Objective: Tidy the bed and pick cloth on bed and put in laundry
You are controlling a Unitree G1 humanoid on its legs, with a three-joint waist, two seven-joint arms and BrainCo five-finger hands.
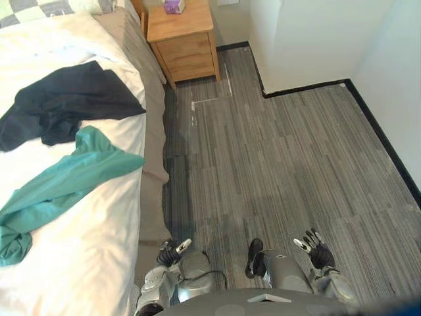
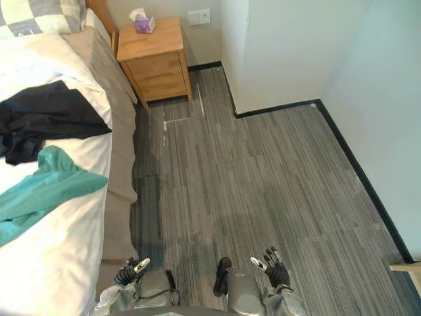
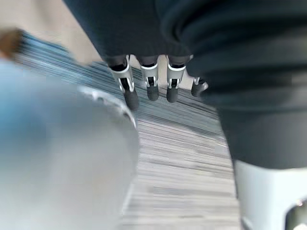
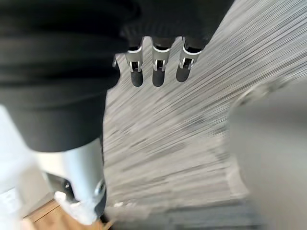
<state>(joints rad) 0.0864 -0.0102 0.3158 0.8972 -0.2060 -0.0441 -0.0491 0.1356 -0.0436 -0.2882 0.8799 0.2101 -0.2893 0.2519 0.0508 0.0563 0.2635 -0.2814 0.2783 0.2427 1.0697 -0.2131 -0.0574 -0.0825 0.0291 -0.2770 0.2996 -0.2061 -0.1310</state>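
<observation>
Two cloths lie on the bed [image 1: 85, 276], on its white cover. The dark cloth [image 1: 66, 99] is navy to black, crumpled and spread wide, with one corner reaching toward the bed's floor-side edge. The teal cloth [image 1: 72, 174] lies nearer the robot, its upper tip touching the dark one. It is long and twisted, bunched into a knot at its left end, and one flap points to the bed's edge. A checked pillow [image 1: 33, 10] sits at the head of the bed. Low beside the bed, the left hand [image 1: 171, 251] hangs over the floor [image 1: 283, 164] with fingers straight and loosely apart, holding nothing. A wooden nightstand [image 1: 187, 43] stands by the headboard with a tissue box [image 1: 174, 6] on it. The right hand [image 1: 316, 249] hangs likewise, its fingers straight and empty.
</observation>
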